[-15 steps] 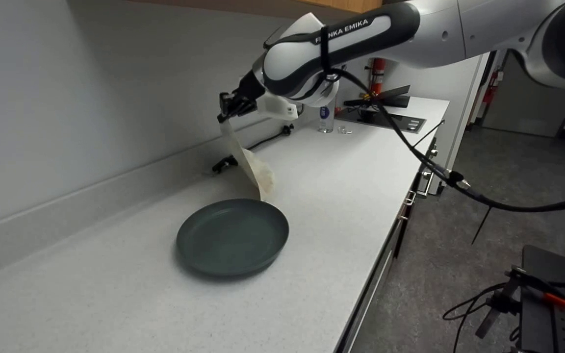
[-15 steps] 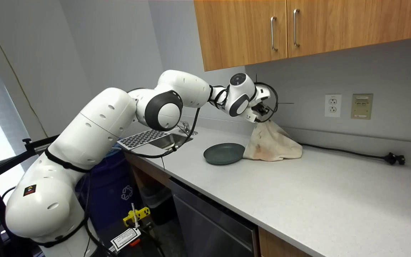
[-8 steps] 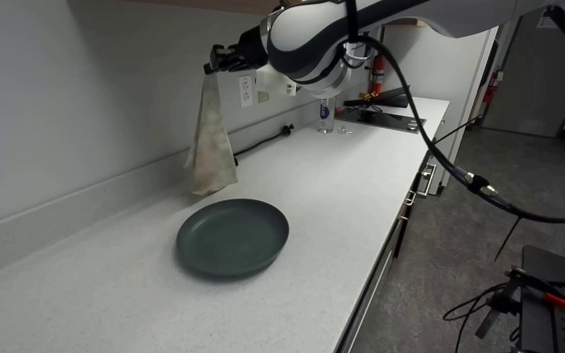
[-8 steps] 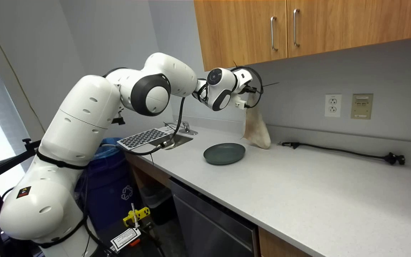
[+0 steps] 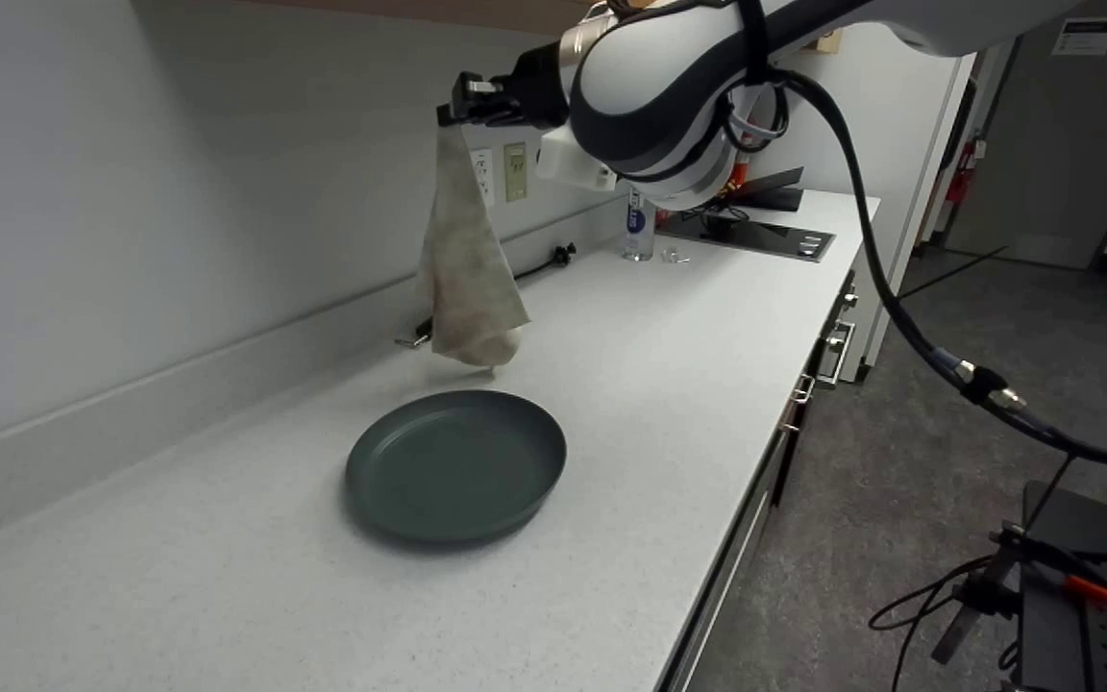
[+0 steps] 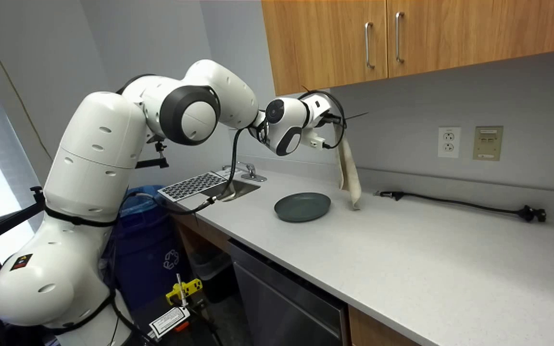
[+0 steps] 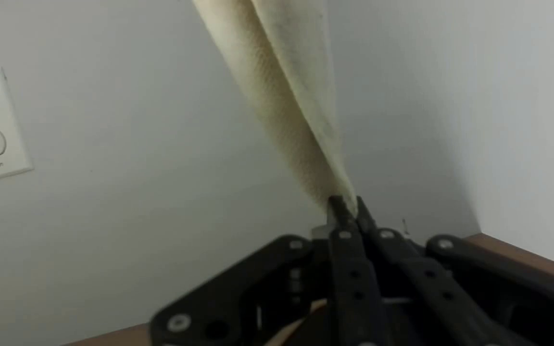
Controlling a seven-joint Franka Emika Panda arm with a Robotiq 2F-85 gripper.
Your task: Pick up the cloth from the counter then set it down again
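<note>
Fingers pinch cloth up top; lower slowly, clear of plate, settle on surface, then release.

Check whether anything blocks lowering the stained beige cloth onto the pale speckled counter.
Nothing visible stands between cloth and counter; the round dark-green plate and black cable lie beside a straight drop.

Arm arched and outstretched; pincer aloft, clamped tight.
</note>
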